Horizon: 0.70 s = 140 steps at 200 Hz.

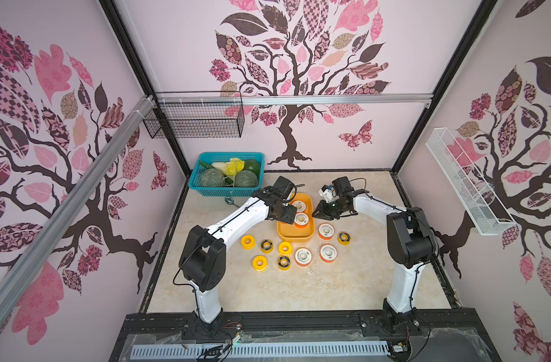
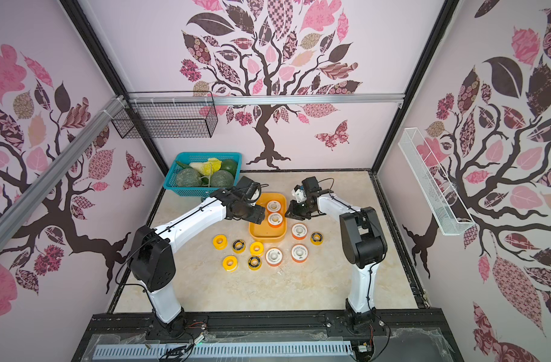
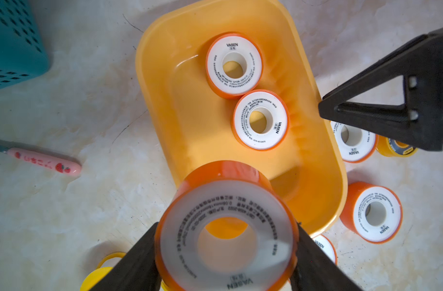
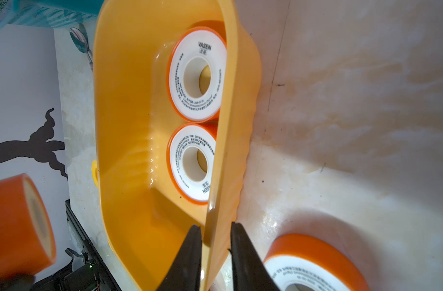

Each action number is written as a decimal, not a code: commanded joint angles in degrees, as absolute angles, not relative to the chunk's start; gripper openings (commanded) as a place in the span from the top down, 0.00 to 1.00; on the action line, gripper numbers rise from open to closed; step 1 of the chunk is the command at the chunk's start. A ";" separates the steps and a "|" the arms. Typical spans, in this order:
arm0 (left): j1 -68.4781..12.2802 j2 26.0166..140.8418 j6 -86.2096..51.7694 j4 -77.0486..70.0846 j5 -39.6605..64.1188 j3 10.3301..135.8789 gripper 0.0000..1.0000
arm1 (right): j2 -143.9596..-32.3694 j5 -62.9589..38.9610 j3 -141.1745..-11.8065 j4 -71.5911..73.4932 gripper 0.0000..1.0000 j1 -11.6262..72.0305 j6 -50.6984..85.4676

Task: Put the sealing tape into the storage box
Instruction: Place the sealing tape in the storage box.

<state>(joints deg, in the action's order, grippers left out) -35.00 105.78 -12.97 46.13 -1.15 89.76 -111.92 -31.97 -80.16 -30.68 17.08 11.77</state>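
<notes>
Counter (image 1: 299, 288) carries the orange storage box (image 1: 294, 235), centre-back, between the arms. Right gripper (image 4: 215, 241) is nearly closed and pinches the box wall on its own side, one finger inside, one outside. Left gripper (image 3: 226, 252) is spread wide, clamping an orange-white tape roll (image 3: 226, 226) above the box's near end, not yet in. Inside, lying flat side by side: far roll (image 1: 298, 206), near roll (image 1: 301, 219). Loose rolls (image 1: 303, 256) sit on the counter nearby.

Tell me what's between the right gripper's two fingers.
The storage box wall: in the right wrist view, the right gripper fingers straddle its rim.
</notes>
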 commanded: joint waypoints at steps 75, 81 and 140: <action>-37.26 114.09 -12.14 47.03 4.12 94.17 0.33 | -114.83 -35.06 -82.13 -29.39 0.83 17.42 13.01; -37.28 114.41 -12.13 47.07 3.98 94.45 0.33 | -114.85 -35.05 -82.16 -29.36 0.83 17.39 13.09; -37.64 118.48 -11.79 46.91 3.06 96.18 0.33 | -114.74 -35.28 -81.85 -29.26 0.83 17.49 13.37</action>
